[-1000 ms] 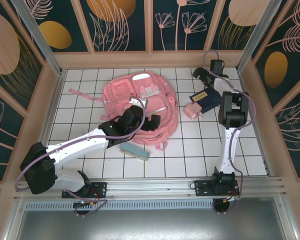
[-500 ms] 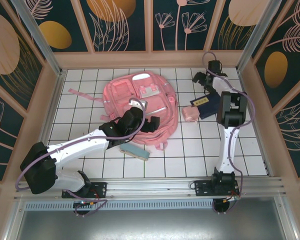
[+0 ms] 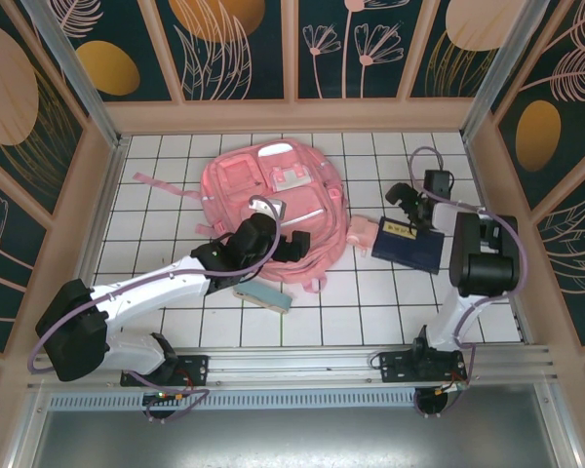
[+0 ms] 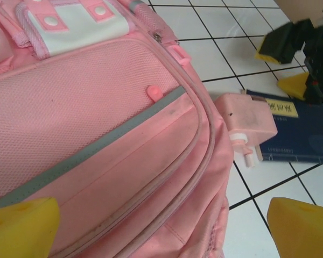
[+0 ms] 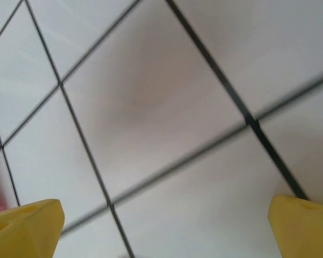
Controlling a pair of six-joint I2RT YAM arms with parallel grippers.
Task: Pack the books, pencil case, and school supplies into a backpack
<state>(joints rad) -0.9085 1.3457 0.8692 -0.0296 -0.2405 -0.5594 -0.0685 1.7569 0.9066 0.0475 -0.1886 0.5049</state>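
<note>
White gridded tiles [image 3: 390,302] between dark leaf-print panels [image 3: 236,49] hold the backpack [image 3: 273,185]; both arms' jaws spread.

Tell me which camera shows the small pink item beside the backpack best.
Left wrist: the small pink item is close and sharp, beside the backpack and against the navy book. Top external has it small, between both. Right wrist looks at blurred tiles.
</note>
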